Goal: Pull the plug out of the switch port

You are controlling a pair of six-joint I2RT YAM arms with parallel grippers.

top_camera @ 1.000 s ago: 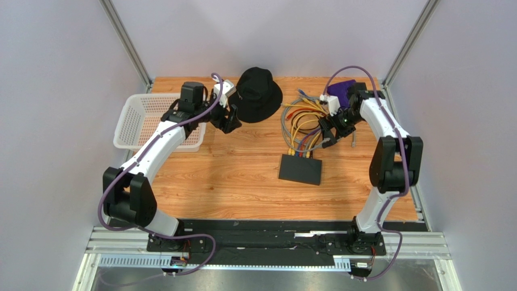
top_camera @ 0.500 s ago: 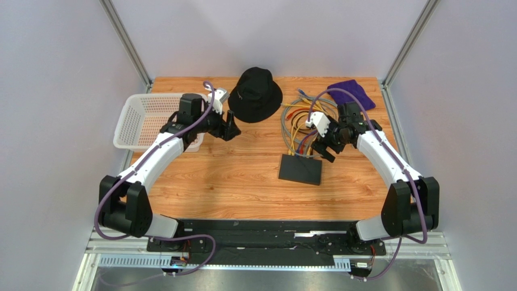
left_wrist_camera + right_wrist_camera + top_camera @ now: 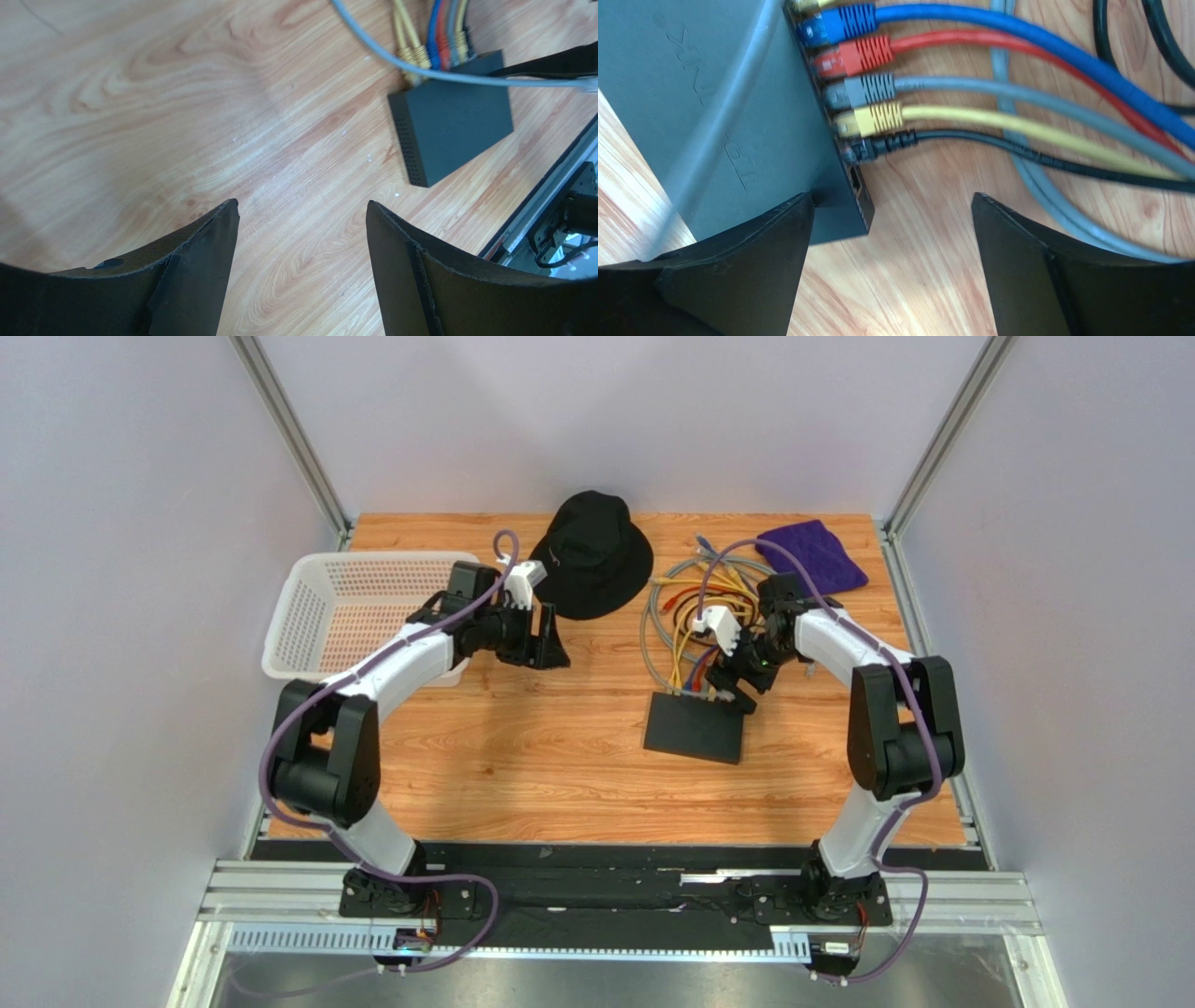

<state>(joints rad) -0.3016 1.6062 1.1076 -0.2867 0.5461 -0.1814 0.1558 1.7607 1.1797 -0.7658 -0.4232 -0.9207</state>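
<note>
The switch (image 3: 694,727) is a flat black box on the wooden table, its socket edge facing the far side. Several plugs sit in its ports: blue (image 3: 843,21), red (image 3: 859,54), grey (image 3: 868,89), yellow (image 3: 875,117) and black (image 3: 885,143). My right gripper (image 3: 732,686) is open and empty, just above the switch's far right corner (image 3: 840,210), with its fingers (image 3: 1025,252) astride bare wood beside the black plug. My left gripper (image 3: 547,637) is open and empty over bare wood, left of the switch (image 3: 453,119).
A tangle of coloured cables (image 3: 687,609) lies behind the switch. A loose grey cable (image 3: 491,80) hangs in the air above the switch. A black bucket hat (image 3: 596,553) sits at the back, a purple cloth (image 3: 814,556) at the back right, and a white basket (image 3: 351,609) at the left.
My right gripper has swung in from the back right and come down to the switch's socket edge. My left gripper has come down and moved slightly nearer.
</note>
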